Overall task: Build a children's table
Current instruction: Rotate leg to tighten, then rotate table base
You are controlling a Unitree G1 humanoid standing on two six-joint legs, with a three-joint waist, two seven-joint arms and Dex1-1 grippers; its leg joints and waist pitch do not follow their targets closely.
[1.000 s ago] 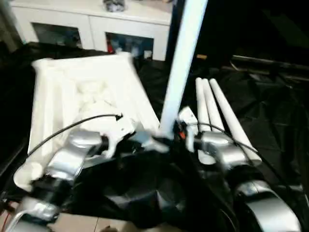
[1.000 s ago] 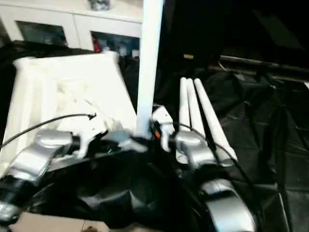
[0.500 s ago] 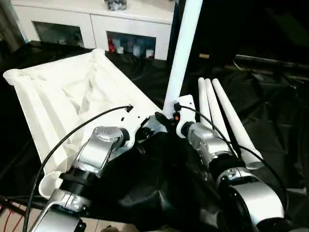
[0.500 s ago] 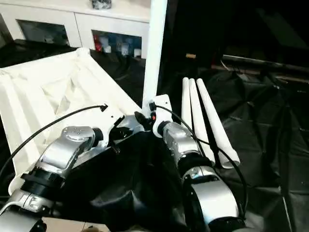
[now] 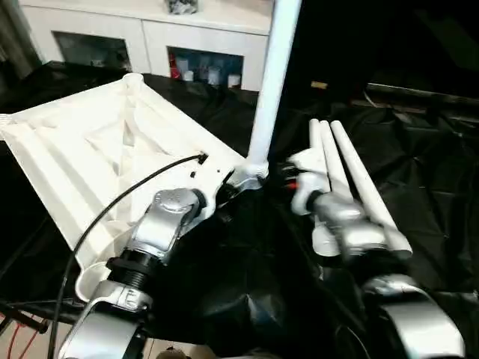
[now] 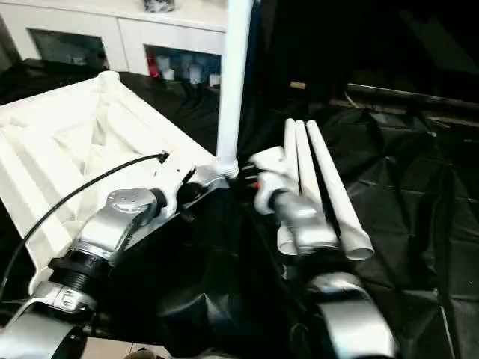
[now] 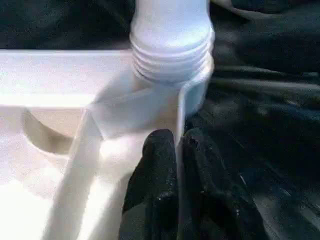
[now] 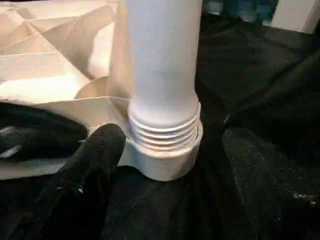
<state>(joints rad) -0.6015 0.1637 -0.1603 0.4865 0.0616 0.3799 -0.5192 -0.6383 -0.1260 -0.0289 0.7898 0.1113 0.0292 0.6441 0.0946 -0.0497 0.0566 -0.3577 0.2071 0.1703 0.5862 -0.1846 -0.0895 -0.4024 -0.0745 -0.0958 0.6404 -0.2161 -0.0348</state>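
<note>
Black sheeting (image 5: 419, 172) covers the floor; the upturned tabletop (image 5: 97, 157) lies at its left. One leg (image 5: 271, 82) stands threaded in the right corner socket (image 8: 162, 160). The left gripper (image 7: 177, 165) pinches the thin, stiff rim; the right gripper (image 8: 170, 165) straddles the socket partly open, gripping nothing. Light, slippery plastic: grip the leg low.

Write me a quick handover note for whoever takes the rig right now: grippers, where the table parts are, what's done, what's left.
Left gripper: pinching the thin rim wall of the tabletop beside the corner socket.
Right gripper: open, fingers on either side of the upright leg's base, not clamping it.
Upright leg: standing in that corner socket, its threads visible above the socket rim.
Tabletop: upside down on the black sheet, ribs up.
Three spare legs: lying side by side on the sheet next to the right arm.
Done: first leg started.
Left: probably seat it fully, then fit the other three.
</note>
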